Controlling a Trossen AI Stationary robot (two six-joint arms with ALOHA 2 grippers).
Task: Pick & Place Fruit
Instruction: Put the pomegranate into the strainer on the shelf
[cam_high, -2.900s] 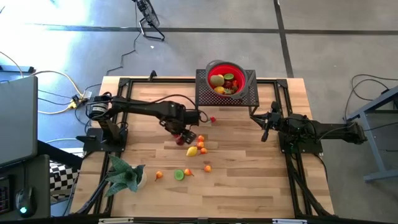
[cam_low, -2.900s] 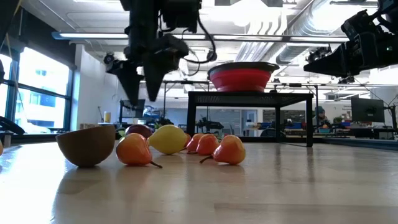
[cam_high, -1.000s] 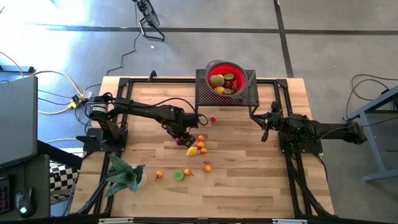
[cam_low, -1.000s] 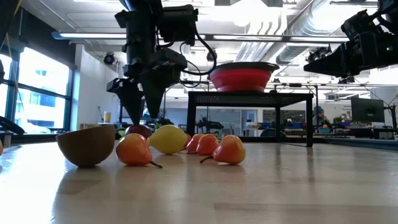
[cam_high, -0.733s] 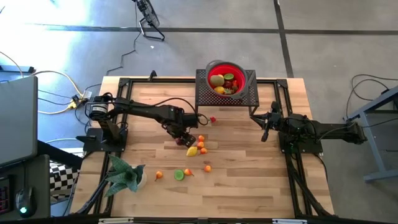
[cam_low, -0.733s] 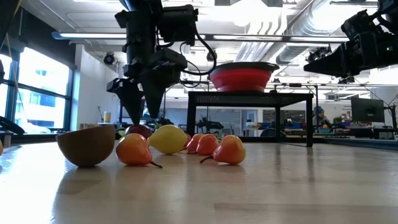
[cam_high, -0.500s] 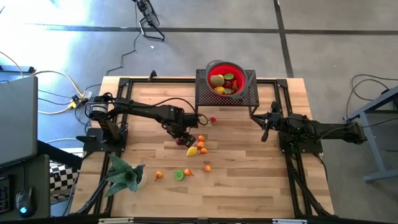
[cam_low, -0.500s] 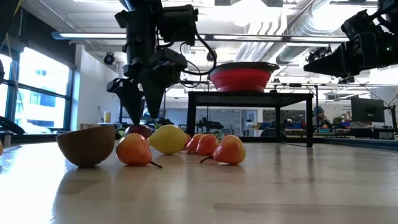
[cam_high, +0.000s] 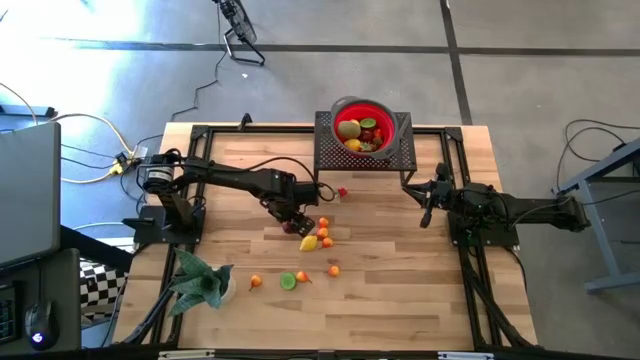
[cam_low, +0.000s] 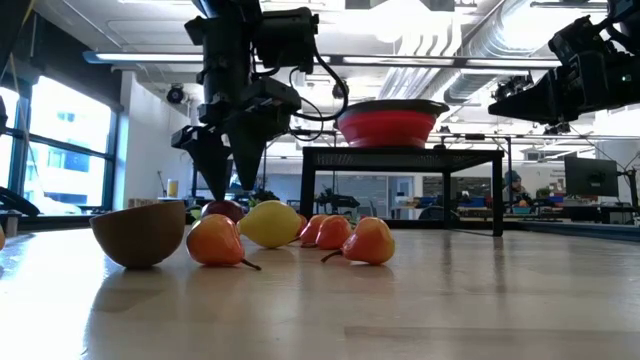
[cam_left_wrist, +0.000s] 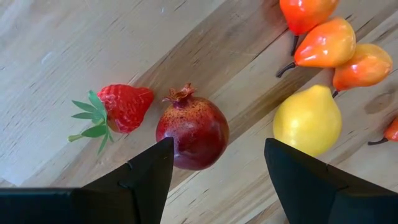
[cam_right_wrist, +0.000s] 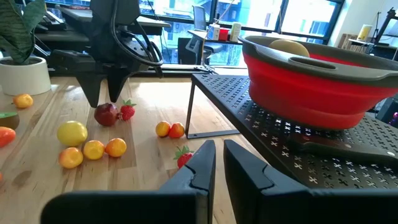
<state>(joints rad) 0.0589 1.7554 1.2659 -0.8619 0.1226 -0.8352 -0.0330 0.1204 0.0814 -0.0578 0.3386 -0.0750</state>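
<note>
1. Leafy plant (cam_high: 200, 280) stands at the table's (cam_high: 400, 300) left front corner.
2. Left end effector (cam_left_wrist: 214, 168), fingers spread and empty, straddles a dark-red fruit (cam_left_wrist: 191, 134); strawberry (cam_left_wrist: 123, 107) and yellow lemon (cam_left_wrist: 307, 121) crowd either side.
3. Red bowl (cam_high: 360, 125) sits on a black rack (cam_high: 395, 155).
4. Right end effector (cam_right_wrist: 217, 163) hangs closed, empty.

A red bowl (cam_high: 361, 127) sits on a black rack (cam_high: 400, 155); a leafy plant (cam_high: 203, 281) stands near the table's corner.

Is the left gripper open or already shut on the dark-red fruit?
Open. The left gripper has a finger on each side of the dark-red fruit, with gaps showing.
</note>
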